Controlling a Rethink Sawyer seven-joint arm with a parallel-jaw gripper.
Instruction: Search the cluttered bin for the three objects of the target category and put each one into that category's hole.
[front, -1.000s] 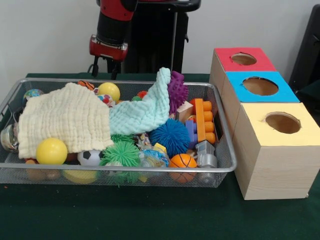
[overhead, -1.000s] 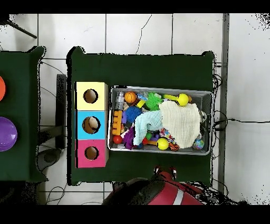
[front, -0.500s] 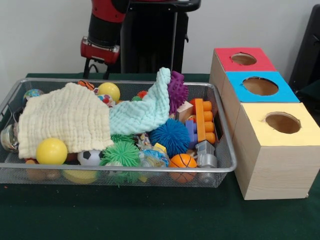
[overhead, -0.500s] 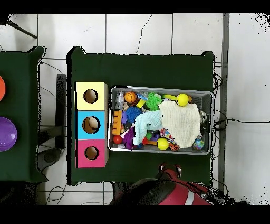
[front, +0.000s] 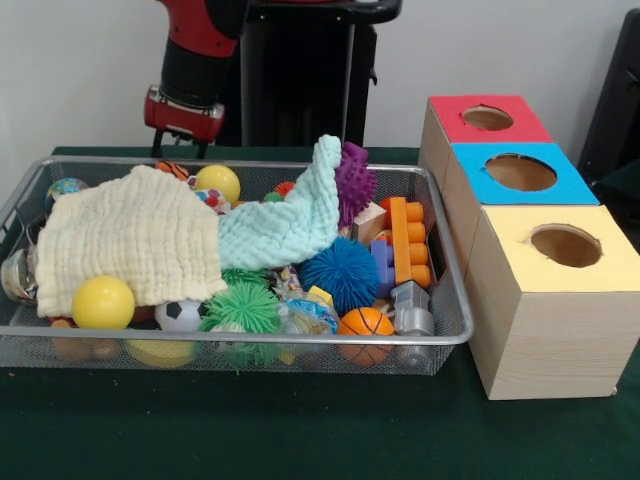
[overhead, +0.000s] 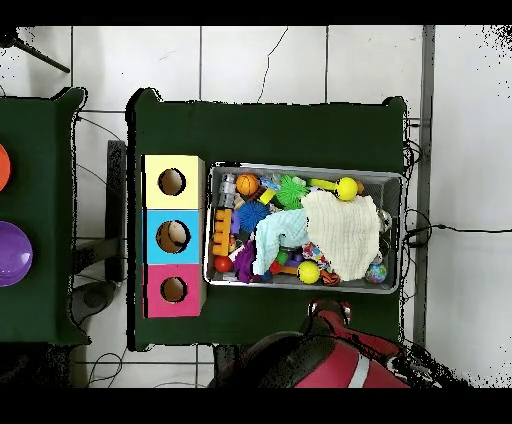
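A wire bin holds a jumble of toys. A cream cloth and a mint cloth cover much of it. Around them show yellow balls, a blue spiky ball, a green spiky ball, a purple spiky toy, a small basketball and orange blocks. My gripper hangs behind the bin's far left rim, open and holding nothing. What lies under the cloths is hidden.
Three wooden boxes stand in a row beside the bin, with a red top, a blue top and a yellow top, each with a round hole. A second green table stands apart.
The arm has swung leftward along the bin's far side in the front view, rightward in the overhead view. Nothing in the bin has moved.
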